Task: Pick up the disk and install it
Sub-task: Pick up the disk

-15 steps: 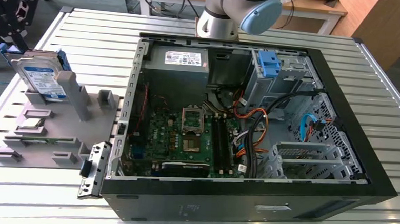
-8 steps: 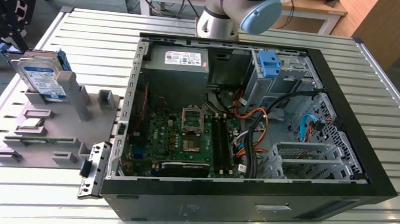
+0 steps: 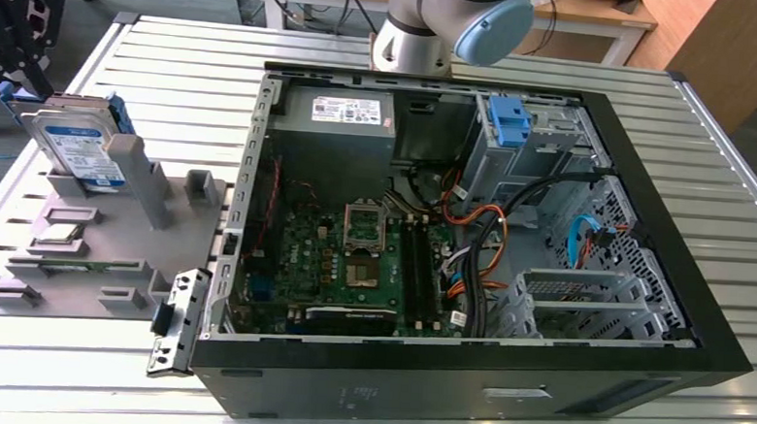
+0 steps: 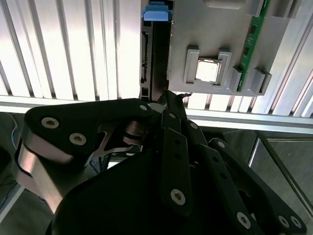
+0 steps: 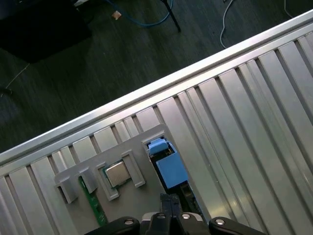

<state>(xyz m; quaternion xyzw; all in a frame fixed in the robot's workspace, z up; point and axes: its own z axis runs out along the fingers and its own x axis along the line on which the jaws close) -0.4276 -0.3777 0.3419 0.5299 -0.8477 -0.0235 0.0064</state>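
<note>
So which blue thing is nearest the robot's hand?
The blue frame on the disk, in the grey holder by the hand. The bare blue bracket sits inside the computer case.

A counter (image 3: 166, 65) of long ribbed silver aluminium slats carries everything. Directly on it, toward the exterior view's right, lies a large black desktop computer case (image 3: 408, 398), set on its side with the open face up. Just beside the case, on the exterior view's left, sits a flat grey plastic holder tray (image 3: 90, 275) with raised slots and posts. A narrow grey metal strip (image 3: 178, 320) lies between the tray and the case. The disk (image 3: 78, 148) stands upright in the tray's far slot.
</note>
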